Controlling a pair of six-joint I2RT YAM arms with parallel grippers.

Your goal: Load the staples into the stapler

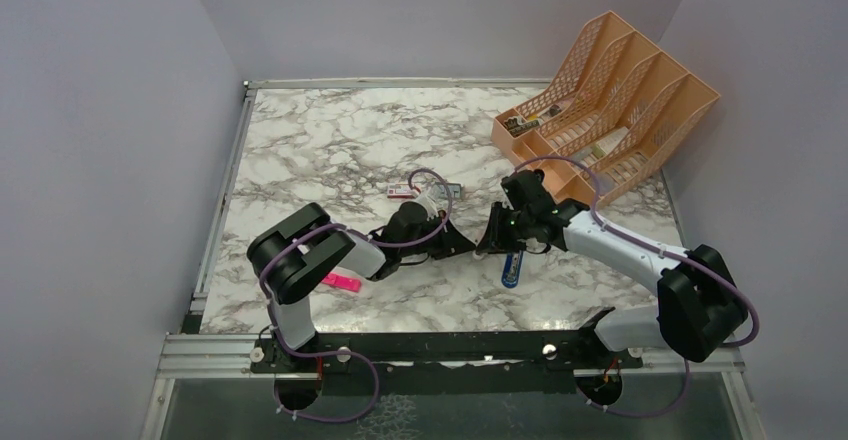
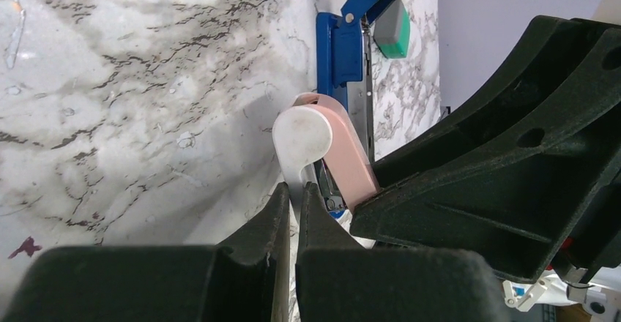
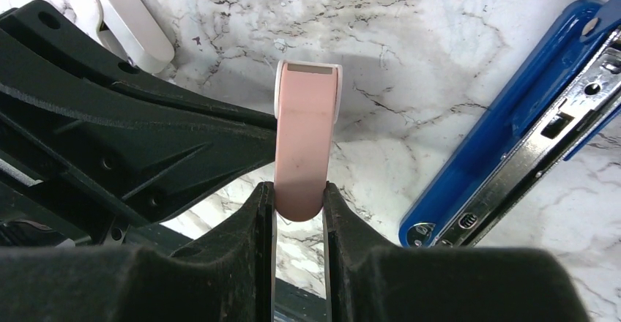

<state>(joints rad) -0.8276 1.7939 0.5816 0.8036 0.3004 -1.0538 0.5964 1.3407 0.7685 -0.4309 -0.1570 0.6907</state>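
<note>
A small pink-and-white stapler is held between both grippers above the table's middle. My right gripper [image 3: 300, 190] is shut on its pink arm [image 3: 304, 135]. My left gripper [image 2: 294, 190] is shut on its white arm [image 2: 300, 135], and the pink arm [image 2: 348, 154] spreads away beside it. In the top view the two grippers [image 1: 462, 245] [image 1: 490, 243] meet tip to tip. A small flat grey piece [image 1: 447, 189], likely the staples, lies by the red-and-white box [image 1: 400, 192] behind the left arm.
A blue stapler [image 1: 511, 268] lies opened flat right of the grippers, metal channel up [image 3: 505, 139] [image 2: 333, 51]. A pink highlighter [image 1: 341, 282] lies near the left arm. An orange file organizer [image 1: 605, 100] stands at the back right. A green block [image 2: 392, 29] lies beyond the blue stapler.
</note>
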